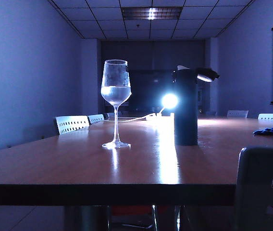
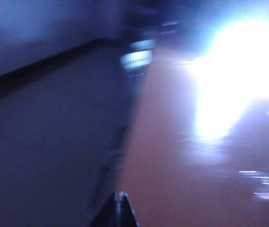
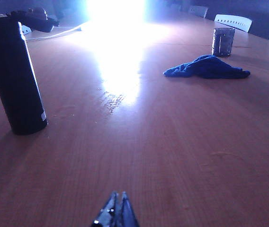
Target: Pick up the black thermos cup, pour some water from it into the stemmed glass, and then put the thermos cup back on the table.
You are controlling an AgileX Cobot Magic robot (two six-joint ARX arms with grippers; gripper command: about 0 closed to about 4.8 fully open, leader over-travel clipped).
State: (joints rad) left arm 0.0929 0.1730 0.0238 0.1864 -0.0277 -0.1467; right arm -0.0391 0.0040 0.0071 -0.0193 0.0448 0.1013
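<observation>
While neither arm shows in the exterior view, the stemmed glass stands upright on the glossy brown counter, its clear tulip bowl partly filled, and the black thermos cup stands apart from it with its flip lid hinged open. A bright lamp behind them glares off the wood.

Seen from the left wrist, the left gripper has its jaws pressed together and empty; the picture is smeared, and only the counter edge and glare lie ahead of them.

From the right wrist, the right gripper also has its jaws together, holding nothing. The thermos, a smooth matte cylinder, stands well ahead of them and off to one side; a crumpled blue cloth and a small cup lie far beyond.

Judging from this, pouring looks done; a careless sweep could topple the thin-stemmed glass.
</observation>
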